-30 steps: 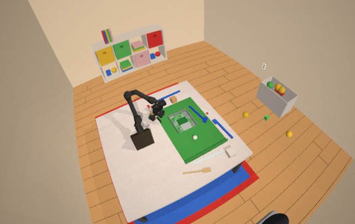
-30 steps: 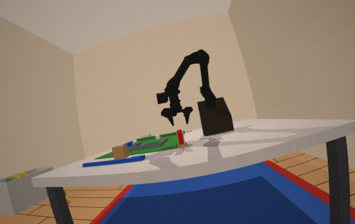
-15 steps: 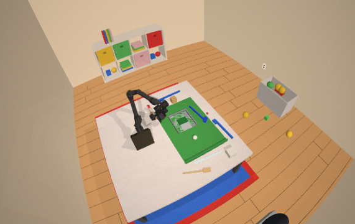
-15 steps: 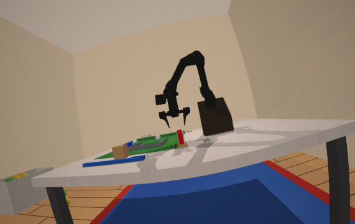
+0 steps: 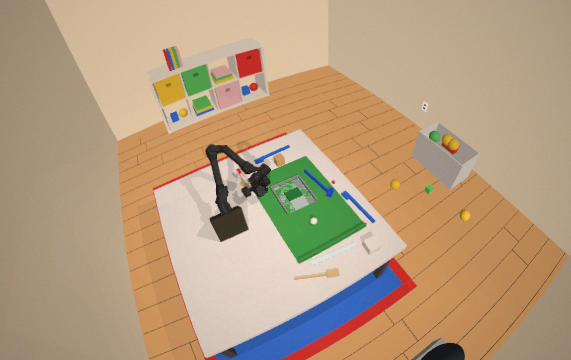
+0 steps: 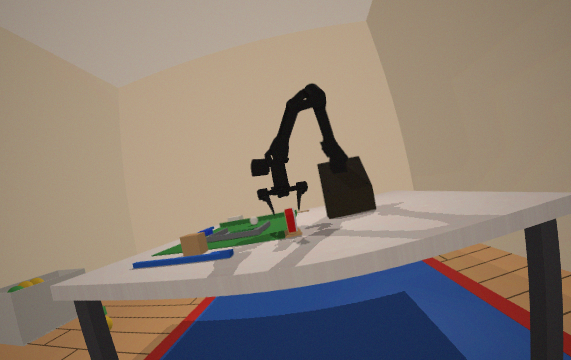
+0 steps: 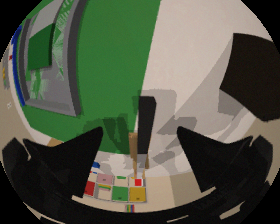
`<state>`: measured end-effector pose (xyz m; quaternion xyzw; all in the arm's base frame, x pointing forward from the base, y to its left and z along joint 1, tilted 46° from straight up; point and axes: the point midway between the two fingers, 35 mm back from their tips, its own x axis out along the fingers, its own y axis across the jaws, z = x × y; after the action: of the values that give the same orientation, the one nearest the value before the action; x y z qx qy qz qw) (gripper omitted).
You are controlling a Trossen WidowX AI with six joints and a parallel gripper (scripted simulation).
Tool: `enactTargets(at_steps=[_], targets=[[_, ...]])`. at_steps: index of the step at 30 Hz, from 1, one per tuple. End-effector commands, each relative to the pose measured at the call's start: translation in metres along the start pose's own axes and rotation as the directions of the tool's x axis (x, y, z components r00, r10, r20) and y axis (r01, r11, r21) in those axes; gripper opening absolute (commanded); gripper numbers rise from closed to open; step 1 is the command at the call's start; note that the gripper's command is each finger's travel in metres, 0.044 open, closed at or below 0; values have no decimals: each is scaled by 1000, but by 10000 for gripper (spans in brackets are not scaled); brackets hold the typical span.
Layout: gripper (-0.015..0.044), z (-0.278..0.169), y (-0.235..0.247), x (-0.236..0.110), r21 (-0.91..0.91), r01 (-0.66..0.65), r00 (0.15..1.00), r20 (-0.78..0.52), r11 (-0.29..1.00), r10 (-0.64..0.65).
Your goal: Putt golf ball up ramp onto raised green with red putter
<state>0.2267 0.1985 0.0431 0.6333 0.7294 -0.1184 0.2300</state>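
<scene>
We count one red putter [image 6: 290, 220] standing at the green mat's [image 5: 325, 235] edge just under our gripper [image 6: 283, 198], jaws spread wide and empty, one golf ball [image 5: 313, 220] near the ramp [image 5: 293, 194], three blue sticks [image 5: 357, 205] around.

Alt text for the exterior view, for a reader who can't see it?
A black arm's open gripper hovers just above the red putter at the edge of a green mat on a white table. A white golf ball sits farther back.
</scene>
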Motion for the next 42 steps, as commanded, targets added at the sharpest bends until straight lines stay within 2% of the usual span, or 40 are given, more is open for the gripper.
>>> enactTargets(at_steps=[1,23,38,42], targets=[[440,3,-4,8,12,6,1000,4,1000,-7],[440,9,-4,30,12,7,1000,3,1000,-7],[46,8,-2,28,4,4,1000,-2,1000,-4],[20,8,-2,28,4,4,1000,-2,1000,-4]])
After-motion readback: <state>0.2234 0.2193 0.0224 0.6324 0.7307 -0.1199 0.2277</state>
